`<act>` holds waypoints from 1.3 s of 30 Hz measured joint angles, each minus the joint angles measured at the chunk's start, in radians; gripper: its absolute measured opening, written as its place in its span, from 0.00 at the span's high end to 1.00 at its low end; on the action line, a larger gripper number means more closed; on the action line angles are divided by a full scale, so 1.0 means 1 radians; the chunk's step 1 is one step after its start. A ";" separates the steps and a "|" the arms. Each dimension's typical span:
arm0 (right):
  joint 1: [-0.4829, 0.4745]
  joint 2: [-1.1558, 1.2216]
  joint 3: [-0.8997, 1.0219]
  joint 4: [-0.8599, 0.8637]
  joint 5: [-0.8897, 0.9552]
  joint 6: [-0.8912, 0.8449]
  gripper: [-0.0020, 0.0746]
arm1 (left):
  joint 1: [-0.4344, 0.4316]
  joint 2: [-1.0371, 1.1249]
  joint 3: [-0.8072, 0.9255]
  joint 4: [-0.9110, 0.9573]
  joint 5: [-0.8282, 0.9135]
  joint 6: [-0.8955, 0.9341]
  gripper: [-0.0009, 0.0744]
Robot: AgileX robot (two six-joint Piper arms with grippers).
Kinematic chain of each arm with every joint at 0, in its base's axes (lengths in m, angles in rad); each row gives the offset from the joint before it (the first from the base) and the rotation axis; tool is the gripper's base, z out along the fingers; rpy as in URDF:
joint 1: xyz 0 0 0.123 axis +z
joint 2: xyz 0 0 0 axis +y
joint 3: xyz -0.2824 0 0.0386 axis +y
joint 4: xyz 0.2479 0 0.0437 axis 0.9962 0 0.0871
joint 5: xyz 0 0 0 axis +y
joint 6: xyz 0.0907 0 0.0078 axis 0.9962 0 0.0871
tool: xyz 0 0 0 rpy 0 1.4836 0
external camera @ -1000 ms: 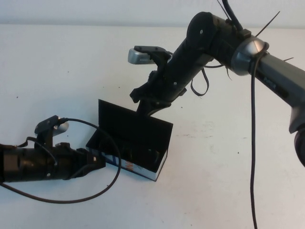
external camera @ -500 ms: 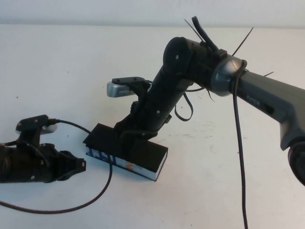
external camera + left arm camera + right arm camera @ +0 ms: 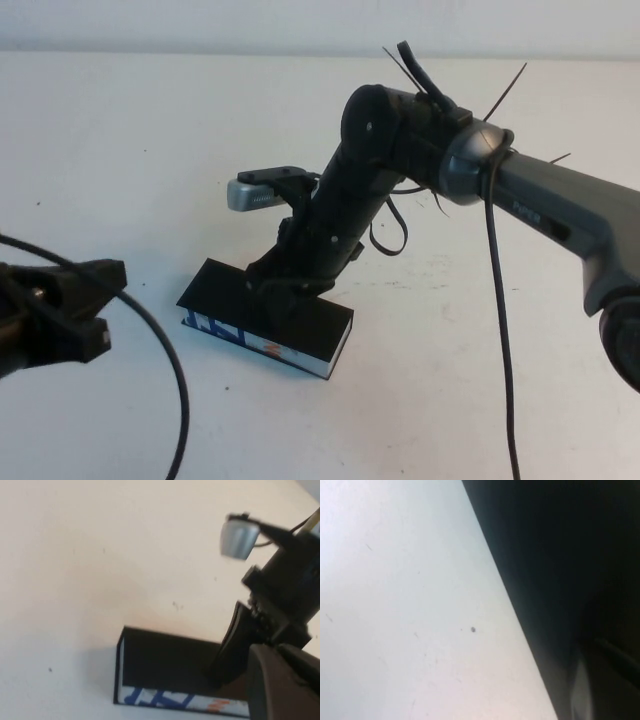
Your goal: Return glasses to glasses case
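The glasses case (image 3: pixel 216 291) lies closed on the white table, a flat black box with a white front edge printed in blue and orange. It also shows in the left wrist view (image 3: pixel 165 660). My right gripper (image 3: pixel 277 298) is shut and presses down on the lid near its middle; it also shows in the left wrist view (image 3: pixel 221 666). My left gripper (image 3: pixel 104 305) is shut and empty, raised off to the left and well clear of the case. The glasses are hidden from view. The right wrist view shows only a dark surface (image 3: pixel 560 555) beside bare table.
A black cable (image 3: pixel 172 380) loops from the left arm over the table's front left. The right arm (image 3: pixel 560 205) reaches in from the right, with its silver wrist camera (image 3: pixel 252 193) above the case. Bare white table surrounds the case.
The case's lid went from standing open to closed under my right gripper. My left gripper pulled back to the left and upward.
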 joint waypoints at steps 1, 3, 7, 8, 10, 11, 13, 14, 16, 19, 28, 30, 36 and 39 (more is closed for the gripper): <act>0.000 -0.005 0.000 -0.004 0.000 0.000 0.98 | 0.000 -0.047 0.005 0.003 -0.011 0.000 0.99; 0.002 -0.022 0.001 -0.016 0.000 0.000 0.98 | 0.000 -0.139 0.024 0.003 -0.047 0.000 0.99; 0.002 -0.129 0.001 -0.061 0.000 0.000 0.98 | 0.000 -0.302 0.086 0.003 -0.180 0.024 0.99; 0.002 -0.159 0.001 -0.071 0.000 0.002 0.98 | 0.000 -0.349 0.103 0.003 -0.210 0.026 0.99; 0.002 -0.236 0.001 -0.092 0.000 0.013 0.98 | 0.000 -0.445 0.145 -0.003 -0.288 0.035 0.99; 0.002 -0.266 0.001 -0.102 0.002 0.018 0.98 | 0.000 -0.484 0.165 -0.005 -0.328 0.037 0.99; 0.002 -0.343 0.013 -0.120 0.002 0.035 0.98 | 0.000 -0.581 0.205 -0.012 -0.411 0.039 0.99; 0.002 -0.384 0.027 -0.129 0.002 0.043 0.98 | 0.000 -0.628 0.220 -0.015 -0.444 0.039 0.99; 0.002 -0.469 0.075 -0.150 0.004 0.064 0.98 | 0.000 -0.718 0.259 -0.021 -0.526 0.039 0.99; 0.002 -0.596 0.179 -0.182 -0.005 0.099 0.98 | 0.000 -0.830 0.319 -0.030 -0.627 0.043 0.99; 0.002 -1.002 0.577 -0.282 -0.193 0.203 0.98 | 0.000 -0.953 0.439 -0.059 -0.708 0.045 0.99; 0.002 -1.087 0.665 -0.294 -0.238 0.225 0.98 | 0.000 -0.955 0.458 -0.061 -0.708 0.045 0.99; 0.002 -1.365 0.972 -0.305 -0.428 0.257 0.98 | 0.000 -0.955 0.488 -0.061 -0.708 0.045 0.99; 0.002 -1.494 1.128 -0.307 -0.538 0.264 0.98 | 0.000 -0.955 0.488 -0.061 -0.708 0.045 0.99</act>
